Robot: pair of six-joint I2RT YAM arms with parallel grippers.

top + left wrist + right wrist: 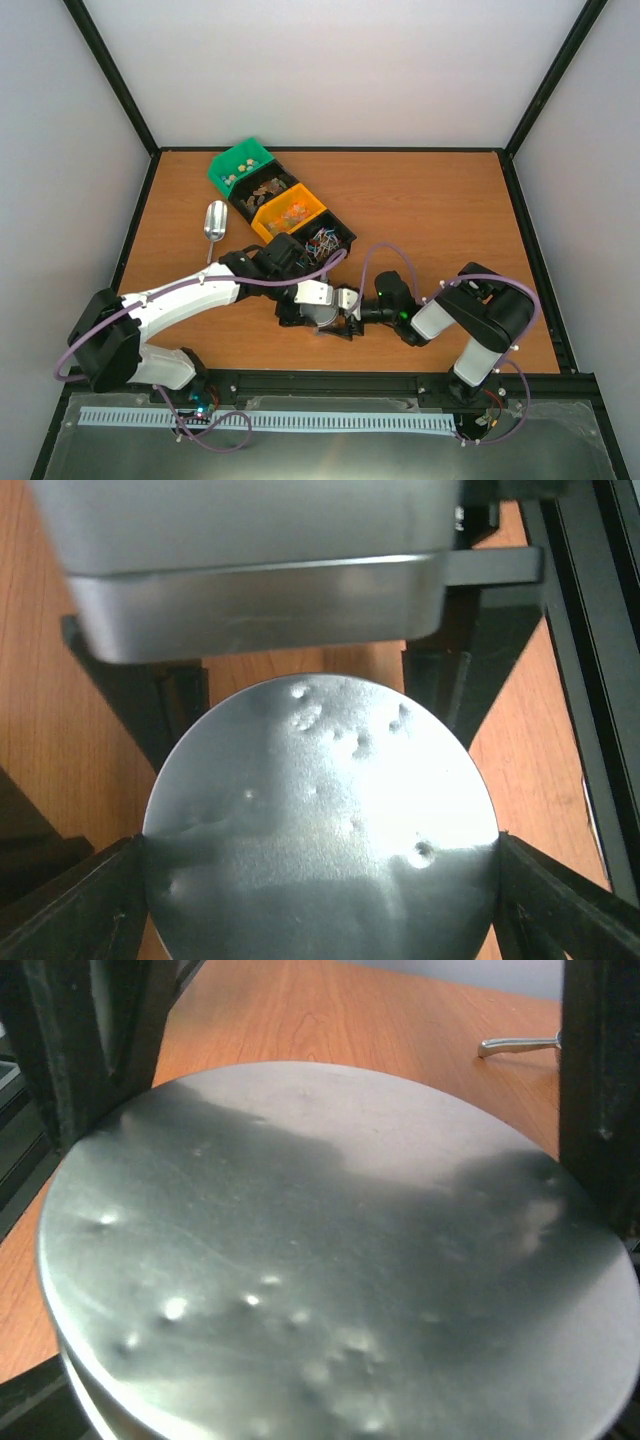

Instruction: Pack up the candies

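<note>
The candies (pixel 268 189) lie sorted in a row of small bins at the back left, untouched by either arm. A round silver lid (pixel 320 820) with small dents is held in front of the arm bases, seen as the lid (pixel 327 317) from above. My left gripper (pixel 322 312) is shut on it, a black finger (pixel 85 905) pressed against each side of its rim. My right gripper (pixel 352 322) faces it from the right and straddles the lid (pixel 330 1250). The lid hides the right fingertips, so contact is unclear.
The bins run diagonally: green (pixel 240 160), black (pixel 283 176), yellow (pixel 303 200) and another black one (pixel 345 232). A silver scoop (pixel 215 222) lies left of them; its handle (pixel 515 1045) shows in the right wrist view. A black rail (pixel 400 385) borders the near edge.
</note>
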